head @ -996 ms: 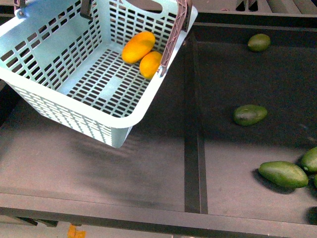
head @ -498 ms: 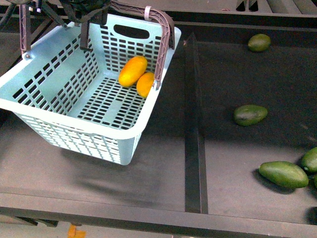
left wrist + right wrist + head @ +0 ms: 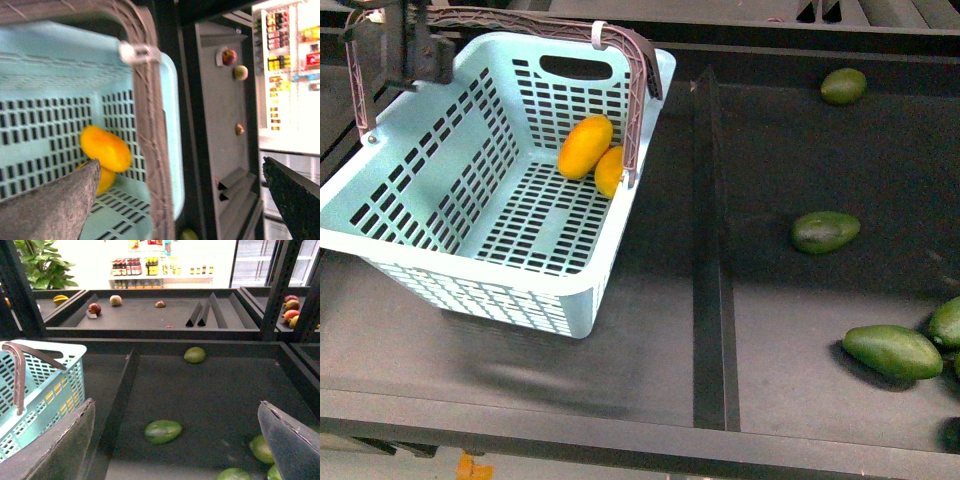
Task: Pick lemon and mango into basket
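We see the basket (image 3: 470, 270) on the dark shelf (image 3: 650, 330), left of the divider (image 3: 710, 250). The mango (image 3: 584, 146) and the lemon (image 3: 609, 171) lie touching in its far right corner, beside the brown handle (image 3: 635, 100). Our left gripper (image 3: 180, 195) is wide open over the handle and grips nothing. Our right gripper (image 3: 175, 440) is also wide open and empty, above the right bay where the avocados (image 3: 825, 231) lie.
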{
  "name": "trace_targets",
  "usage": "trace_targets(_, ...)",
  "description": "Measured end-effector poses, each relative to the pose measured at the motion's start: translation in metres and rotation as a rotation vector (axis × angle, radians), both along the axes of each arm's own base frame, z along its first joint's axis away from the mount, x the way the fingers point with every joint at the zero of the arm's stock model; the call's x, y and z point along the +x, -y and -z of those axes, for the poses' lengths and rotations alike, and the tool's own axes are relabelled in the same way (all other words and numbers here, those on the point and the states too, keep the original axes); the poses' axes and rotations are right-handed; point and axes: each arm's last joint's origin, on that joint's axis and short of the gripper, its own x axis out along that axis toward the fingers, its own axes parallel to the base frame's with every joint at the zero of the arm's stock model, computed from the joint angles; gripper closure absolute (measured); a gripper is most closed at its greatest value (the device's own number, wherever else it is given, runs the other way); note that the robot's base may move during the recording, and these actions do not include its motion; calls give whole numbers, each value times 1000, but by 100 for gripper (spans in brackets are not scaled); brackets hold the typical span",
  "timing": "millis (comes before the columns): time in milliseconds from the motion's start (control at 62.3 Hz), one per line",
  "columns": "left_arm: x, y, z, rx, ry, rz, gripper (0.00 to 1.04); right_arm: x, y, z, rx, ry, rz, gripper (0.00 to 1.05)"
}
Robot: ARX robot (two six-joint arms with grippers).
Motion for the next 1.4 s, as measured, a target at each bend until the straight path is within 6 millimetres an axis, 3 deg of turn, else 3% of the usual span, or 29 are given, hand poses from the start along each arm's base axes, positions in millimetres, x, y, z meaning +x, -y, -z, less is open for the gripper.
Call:
trace_targets(145,-45,-6,-9,112,-141,-10,7,0,0,0,0,0,0,9)
trace_targets(257,-70,-4,-23,156,-127,65,9,0,0,0,0,0,0,9)
trace_targets(321,-79,-9,-21,219,86,301,21,0,0,0,0,0,0,9)
trace_targets(369,-92,-19,-14,459,239,445,31,0,0,0,0,0,1,9)
trace_targets(418,-106,-30,-10,649,318,482,39,0,0,0,0,0,2,9)
trace_targets(466,-126,-47,-11,963,366,506,55,0,0,0,0,0,2,9)
trace_targets(498,-136,-54,-11,1066,357,516,63,0,0,0,0,0,1,9)
trace_targets(691,-171,-74,6,1208,314,564,102,0,0,0,0,0,2,9)
trace_targets(1108,-221,-102,24,1233,310,553,101,0,0,0,0,0,2,9)
trace_targets(1397,-242,-103,24,1233,312,559,101,0,0,0,0,0,2,9)
